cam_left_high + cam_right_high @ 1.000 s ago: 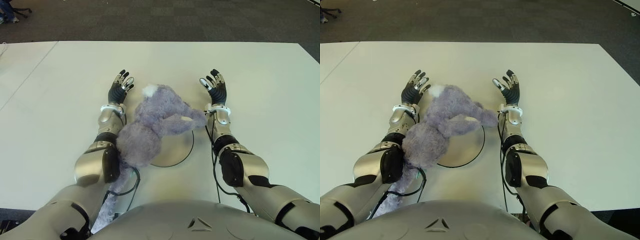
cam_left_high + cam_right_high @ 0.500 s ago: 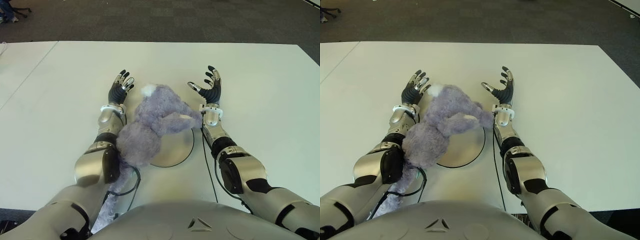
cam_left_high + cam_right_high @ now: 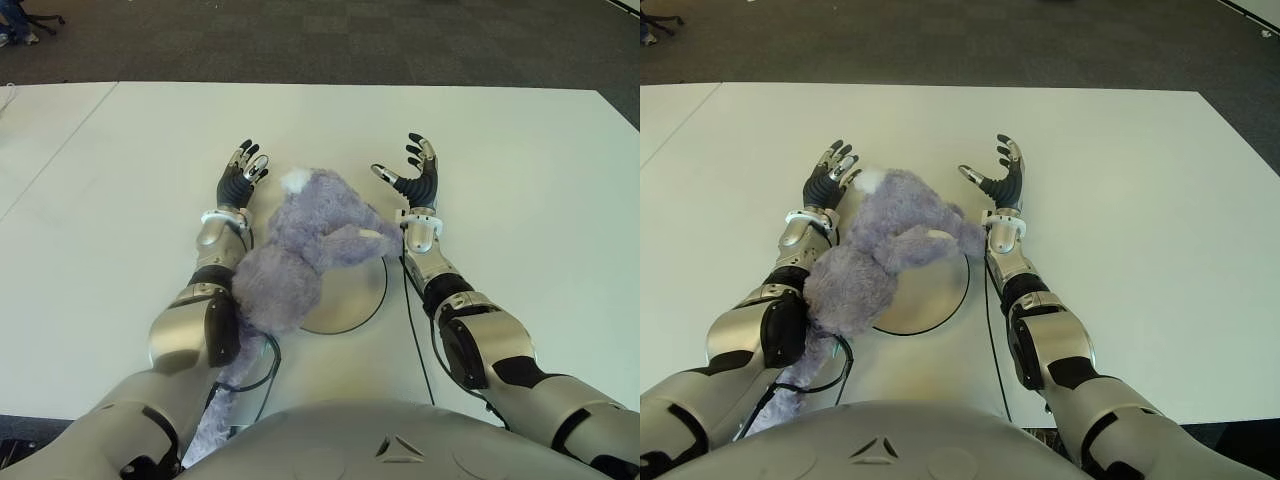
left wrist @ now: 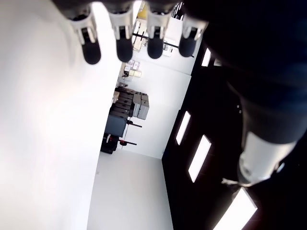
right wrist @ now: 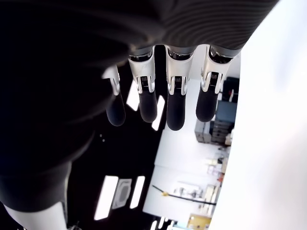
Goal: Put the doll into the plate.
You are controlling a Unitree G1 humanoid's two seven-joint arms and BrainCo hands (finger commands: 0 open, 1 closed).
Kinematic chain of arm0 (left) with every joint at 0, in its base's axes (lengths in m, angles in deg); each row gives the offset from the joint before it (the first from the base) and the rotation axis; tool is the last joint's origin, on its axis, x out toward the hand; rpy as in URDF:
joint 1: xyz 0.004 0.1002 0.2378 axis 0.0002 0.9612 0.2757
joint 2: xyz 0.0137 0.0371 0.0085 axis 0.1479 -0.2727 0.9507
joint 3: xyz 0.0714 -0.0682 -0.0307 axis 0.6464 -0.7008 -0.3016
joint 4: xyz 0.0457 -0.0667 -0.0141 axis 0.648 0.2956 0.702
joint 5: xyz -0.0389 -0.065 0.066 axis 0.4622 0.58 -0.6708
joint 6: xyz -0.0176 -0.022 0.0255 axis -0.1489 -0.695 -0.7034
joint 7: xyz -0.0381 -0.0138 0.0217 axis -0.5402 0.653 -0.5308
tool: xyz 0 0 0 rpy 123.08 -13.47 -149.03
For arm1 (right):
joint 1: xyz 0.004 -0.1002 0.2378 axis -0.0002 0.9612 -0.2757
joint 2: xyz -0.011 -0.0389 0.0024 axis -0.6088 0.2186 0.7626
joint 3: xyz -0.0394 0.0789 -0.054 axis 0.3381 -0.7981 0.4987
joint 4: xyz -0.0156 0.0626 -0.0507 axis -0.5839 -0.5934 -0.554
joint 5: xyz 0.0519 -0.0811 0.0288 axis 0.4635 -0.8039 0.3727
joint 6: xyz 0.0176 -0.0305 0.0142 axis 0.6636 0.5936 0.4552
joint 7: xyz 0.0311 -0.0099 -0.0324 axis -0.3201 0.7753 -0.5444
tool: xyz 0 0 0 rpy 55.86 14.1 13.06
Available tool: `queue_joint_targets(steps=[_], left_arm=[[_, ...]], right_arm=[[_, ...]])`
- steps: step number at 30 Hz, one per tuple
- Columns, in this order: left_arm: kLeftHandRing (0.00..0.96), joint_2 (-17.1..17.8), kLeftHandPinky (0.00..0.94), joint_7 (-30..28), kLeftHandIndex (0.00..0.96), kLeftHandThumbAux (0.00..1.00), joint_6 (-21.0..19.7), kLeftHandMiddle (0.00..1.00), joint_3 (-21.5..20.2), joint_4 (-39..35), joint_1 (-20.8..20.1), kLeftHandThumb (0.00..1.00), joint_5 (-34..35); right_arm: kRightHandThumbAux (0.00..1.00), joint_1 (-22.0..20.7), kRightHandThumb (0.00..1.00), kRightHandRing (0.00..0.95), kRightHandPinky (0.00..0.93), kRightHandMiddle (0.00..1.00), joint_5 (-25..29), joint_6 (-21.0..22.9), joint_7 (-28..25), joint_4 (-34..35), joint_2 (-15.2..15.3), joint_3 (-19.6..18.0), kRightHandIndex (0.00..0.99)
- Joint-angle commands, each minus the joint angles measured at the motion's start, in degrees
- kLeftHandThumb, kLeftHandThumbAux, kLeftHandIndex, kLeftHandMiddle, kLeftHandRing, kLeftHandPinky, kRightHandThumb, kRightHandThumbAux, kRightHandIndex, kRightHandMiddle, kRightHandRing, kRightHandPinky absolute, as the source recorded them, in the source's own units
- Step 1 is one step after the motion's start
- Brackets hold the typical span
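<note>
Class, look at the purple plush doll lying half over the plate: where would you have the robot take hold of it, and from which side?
Grip the doll round its thick middle, one hand from each flank. It lies slanted between the open left hand and open right hand, its body beside the left forearm and only partly over the plate. A soft bulky body probably suits a two-sided squeeze better than pinching a floppy limb.

Table (image 3: 520,150): white, broad, filled most of both eye views.
Floor (image 3: 330,40): dark carpet in squares, beyond the table's far edge.
Chair base (image 3: 30,20): stood on the carpet, far left corner.
</note>
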Motion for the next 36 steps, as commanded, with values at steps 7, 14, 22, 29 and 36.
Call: queue_joint_targets(steps=[7,14,22,29,36], left_arm=[[0.083,-2.26,0.114,-0.19,0.048,0.676,-7.36,0.073,-0.49,8.31,13.62,0.0,0.2],[0.089,-2.37,0.12,0.17,0.059,0.68,-7.54,0.08,-0.74,8.33,13.49,0.0,0.43],[0.089,-2.37,0.117,0.14,0.062,0.663,-7.42,0.081,-0.67,8.33,13.52,0.0,0.35],[0.09,-2.35,0.12,0.13,0.061,0.667,-7.35,0.082,-0.56,8.33,13.53,0.0,0.23],[0.093,-2.34,0.119,0.07,0.066,0.678,-7.36,0.084,-0.59,8.34,13.52,0.0,0.26]], right_arm=[[0.736,18.07,0.0,0.242,0.24,0.262,14.32,3.0,-20.95,-10.27,-1.41,-11.97,0.235],[0.713,17.9,0.0,0.265,0.251,0.284,17.75,2.78,-26.77,-10.15,-1.92,-15.1,0.25],[0.687,17.84,0.0,0.261,0.229,0.287,17.7,2.98,-28.08,-10.21,-1.99,-16.35,0.255],[0.678,17.87,0.0,0.259,0.24,0.291,17.59,2.74,-28.91,-10.18,-2.05,-17.11,0.26],[0.69,17.83,0.0,0.273,0.245,0.304,17.5,2.26,-29.2,-10.15,-2.32,-17.7,0.261]])
